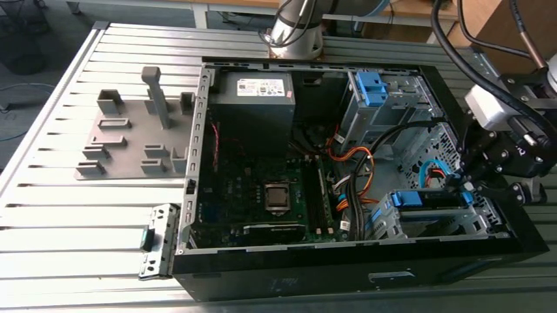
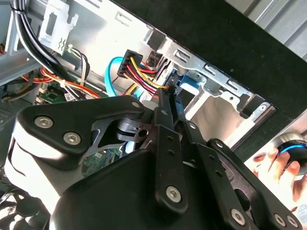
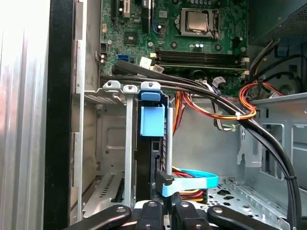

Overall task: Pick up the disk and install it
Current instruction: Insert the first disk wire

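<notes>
Gripper [image 1: 463,184] hangs at the exterior view's right edge. It leans in over the side wall of the open PC case [image 1: 348,277], right at the drive cage [image 1: 477,216] in the lower right of that frame. In the second wrist view its fingers [image 2: 165,124] are drawn tight together at the tips, so I'd call it clenched. I honestly can't tell whether anything is pinched between them.

The disk [image 1: 428,199] is sitting in that cage with its blue rails showing. The first wrist view looks along it edge-on [image 3: 152,117], with the blue rail end and dark body slotted between the silver cage walls. A light-blue flat cable [image 3: 192,183] runs just beside it. A bunch of red, orange and yellow wires [image 1: 357,160] loops between the cage and the motherboard [image 1: 252,176], which fills the middle of the case.

Other stuff in the exterior view:
- A grey power supply box [image 1: 252,107] with a white sticker, upper middle.
- A second cage with a blue bracket [image 1: 370,88], upper right.
- A grey fixture plate [image 1: 130,140] with upright blocks, at the left on the slatted metal table [image 1: 61,215].

The second wrist view also catches a person's hand [image 2: 268,165] just outside the case wall.
</notes>
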Robot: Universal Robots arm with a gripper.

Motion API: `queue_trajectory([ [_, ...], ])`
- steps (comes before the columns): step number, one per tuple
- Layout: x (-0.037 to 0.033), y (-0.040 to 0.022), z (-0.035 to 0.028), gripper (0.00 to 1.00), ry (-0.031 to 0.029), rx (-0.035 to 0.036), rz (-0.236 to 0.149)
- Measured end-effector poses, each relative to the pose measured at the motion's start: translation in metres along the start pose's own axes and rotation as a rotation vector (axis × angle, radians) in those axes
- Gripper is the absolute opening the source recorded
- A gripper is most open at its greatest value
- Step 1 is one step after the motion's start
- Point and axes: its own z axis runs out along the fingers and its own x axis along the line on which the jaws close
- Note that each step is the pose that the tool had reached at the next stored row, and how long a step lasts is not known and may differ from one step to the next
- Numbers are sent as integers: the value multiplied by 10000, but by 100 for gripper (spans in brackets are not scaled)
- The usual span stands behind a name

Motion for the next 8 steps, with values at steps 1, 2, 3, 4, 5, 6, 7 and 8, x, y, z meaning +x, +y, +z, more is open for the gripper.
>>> queue_trajectory([
  [1,1,14,0,16,5,3,1],
  [2,5,23,1,16,8,6,0],
  [3,12,27,0,16,12,7,1],
  [4,18,29,0,16,16,7,0],
  [5,24,29,0,16,19,7,-1],
  [6,30,29,-1,16,23,7,-1],
  [7,34,30,-1,16,29,7,0],
  [8,39,31,-1,16,35,6,1],
])
